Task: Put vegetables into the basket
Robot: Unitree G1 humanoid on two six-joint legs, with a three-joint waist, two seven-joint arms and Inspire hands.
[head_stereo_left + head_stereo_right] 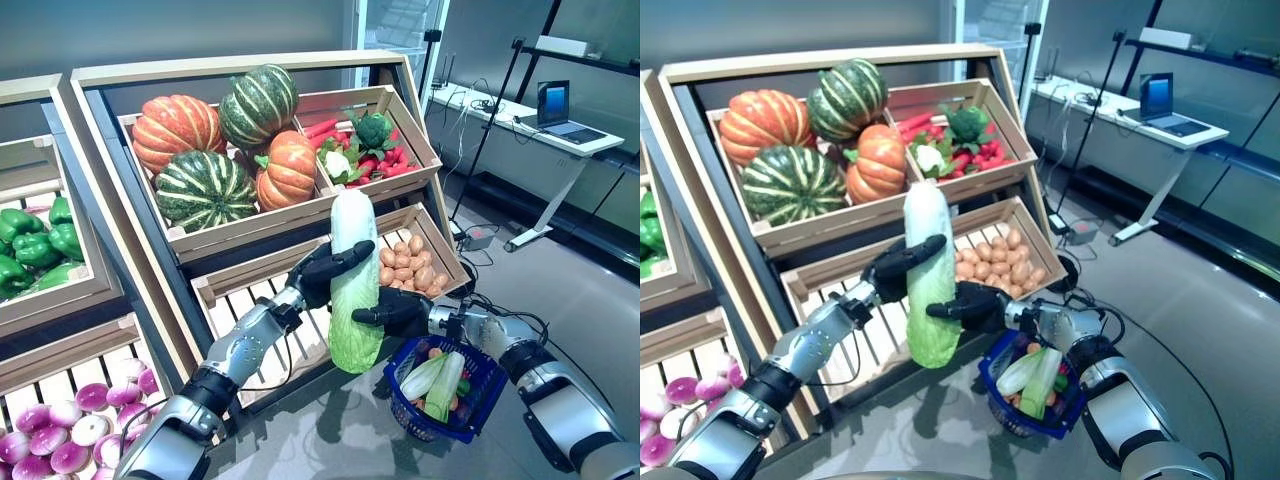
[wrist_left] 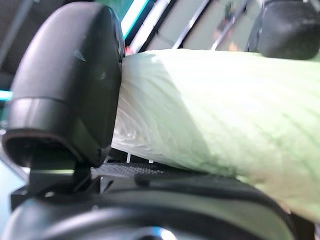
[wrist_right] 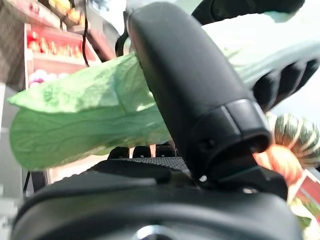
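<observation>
A long napa cabbage (image 1: 354, 290), white at the top and green at the bottom, stands upright in the air in front of the stand. My left hand (image 1: 325, 270) is curled round its middle from the left; its thumb (image 2: 70, 85) presses the cabbage (image 2: 215, 115). My right hand (image 1: 395, 312) is open round its lower part from the right; its thumb (image 3: 200, 95) lies across the leaves (image 3: 85, 115). The blue plastic basket (image 1: 478, 412) stands on the floor just right of and below the cabbage. It holds a pale green leafy vegetable (image 1: 432, 380) and small round ones.
The wooden stand (image 1: 240, 70) with crates rises right behind the cabbage. A lower crate (image 1: 440, 250) sits beside my right hand. A white desk (image 1: 530, 125) with a laptop stands at the far right, with grey floor (image 1: 560, 290) between.
</observation>
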